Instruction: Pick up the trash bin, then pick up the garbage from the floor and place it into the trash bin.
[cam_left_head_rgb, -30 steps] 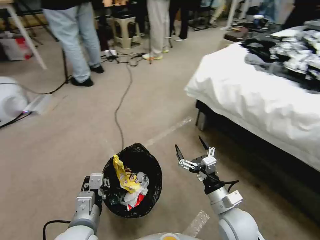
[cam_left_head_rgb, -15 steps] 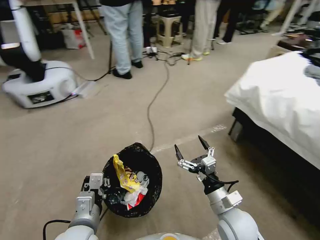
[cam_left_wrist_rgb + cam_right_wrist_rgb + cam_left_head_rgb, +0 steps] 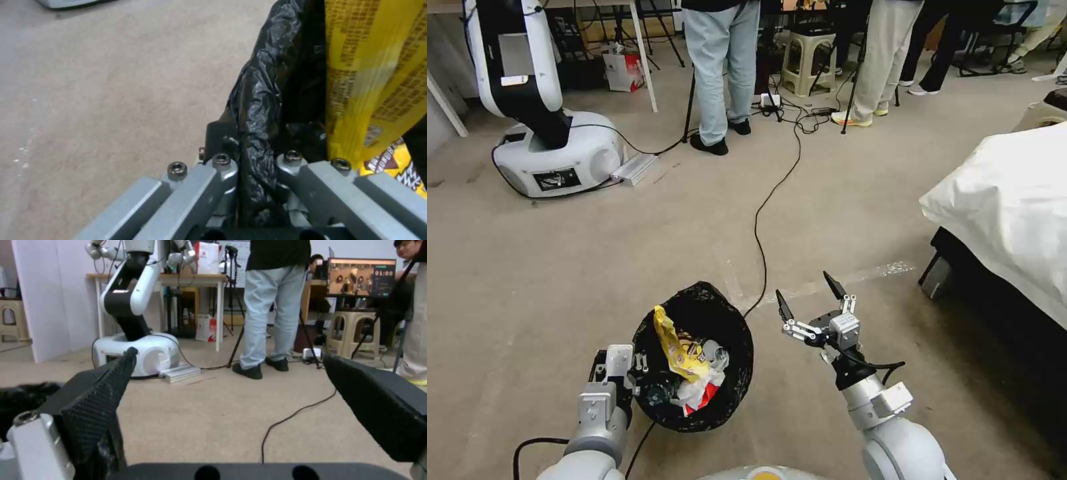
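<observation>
The trash bin [image 3: 730, 373], lined with a black bag, hangs low in front of me in the head view. Inside lies garbage: a yellow wrapper [image 3: 675, 347], a small bottle [image 3: 715, 352], white tissue and a red-and-white carton [image 3: 702, 399]. My left gripper [image 3: 638, 373] is shut on the bin's near left rim. In the left wrist view that gripper [image 3: 249, 156] pinches the black bag's rim [image 3: 258, 100], with the yellow wrapper [image 3: 369, 83] just inside. My right gripper [image 3: 806, 293] stands open to the right of the bin, with nothing between its fingers [image 3: 102, 390].
A black cable [image 3: 764, 220] runs across the carpet from the bin toward people's legs and a stool [image 3: 807, 63] at the back. A white robot base [image 3: 557, 157] stands at the far left. A bed with a white sheet [image 3: 1014, 200] fills the right side.
The whole picture has slid to the right, so the camera has turned left: the bed moved toward the right edge and the white robot base came into view. Both grippers and the bin keep their places.
</observation>
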Motion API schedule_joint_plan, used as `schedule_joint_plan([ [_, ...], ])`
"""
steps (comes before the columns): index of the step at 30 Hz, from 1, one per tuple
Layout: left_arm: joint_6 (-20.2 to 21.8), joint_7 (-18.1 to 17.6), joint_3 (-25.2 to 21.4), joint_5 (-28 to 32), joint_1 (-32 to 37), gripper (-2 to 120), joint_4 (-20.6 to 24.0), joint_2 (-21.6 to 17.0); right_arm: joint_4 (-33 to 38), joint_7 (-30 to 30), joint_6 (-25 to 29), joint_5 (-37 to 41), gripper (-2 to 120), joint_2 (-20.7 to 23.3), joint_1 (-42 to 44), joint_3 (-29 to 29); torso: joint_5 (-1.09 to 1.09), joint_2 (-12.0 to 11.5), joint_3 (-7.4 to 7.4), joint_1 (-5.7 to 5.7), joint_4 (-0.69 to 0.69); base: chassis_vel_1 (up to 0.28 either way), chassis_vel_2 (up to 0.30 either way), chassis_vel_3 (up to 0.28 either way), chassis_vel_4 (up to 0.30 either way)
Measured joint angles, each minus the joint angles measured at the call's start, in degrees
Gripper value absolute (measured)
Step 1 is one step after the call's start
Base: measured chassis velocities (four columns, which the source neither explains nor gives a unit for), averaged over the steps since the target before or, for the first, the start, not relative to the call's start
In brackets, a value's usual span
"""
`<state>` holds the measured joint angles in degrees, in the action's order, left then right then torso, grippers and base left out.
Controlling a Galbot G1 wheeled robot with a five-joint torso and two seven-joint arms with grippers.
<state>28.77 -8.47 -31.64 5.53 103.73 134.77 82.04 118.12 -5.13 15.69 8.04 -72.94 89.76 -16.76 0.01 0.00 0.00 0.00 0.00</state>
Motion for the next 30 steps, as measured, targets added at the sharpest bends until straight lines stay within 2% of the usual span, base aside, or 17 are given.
schedule_joint_plan([
  [3, 1.5, -0.2, 0.1, 1.5, -0.7, 2, 1.3, -0.4, 0.0, 0.0, -0.6, 0.4, 100, 0.3, -0.4, 0.2, -0.01, 0.0, 0.0, 0.0, 0.0, 0.0, 0.0, 0.0, 0.0],
  [5, 4.0, -1.0, -0.9, 4.8, -2.6, 2, 3.5, -1.4, -0.7, 0.1, -1.6, 0.6, 100, 0.7, -1.7, 1.0, 0.0, 0.0, 0.0, 0.0, -0.01, 0.0, 0.0, 0.0, 0.0],
  [14, 5.1, -2.4, -4.3, 9.4, -6.0, 2, 4.1, -3.3, -2.1, 0.2, -1.7, -0.4, 100, -0.1, -1.2, 1.3, -0.01, 0.0, 0.0, 0.0, 0.0, 0.0, 0.0, 0.0, 0.0],
  [19, 5.5, -3.0, -4.9, 10.9, -7.6, 2, 3.9, -3.3, -2.0, 0.2, -1.7, -1.0, 100, -0.1, -0.7, 1.3, -0.01, 0.0, 0.0, 0.0, -0.01, 0.0, 0.0, 0.0, 0.0],
  [30, 8.2, -7.0, -10.3, 18.0, -12.8, 2, 0.0, -3.4, -1.8, 0.1, -1.2, -1.4, 100, 0.2, 1.0, 0.1, -0.01, 0.0, 0.0, 0.0, 0.0, 0.0, 0.0, 0.0, 0.0],
])
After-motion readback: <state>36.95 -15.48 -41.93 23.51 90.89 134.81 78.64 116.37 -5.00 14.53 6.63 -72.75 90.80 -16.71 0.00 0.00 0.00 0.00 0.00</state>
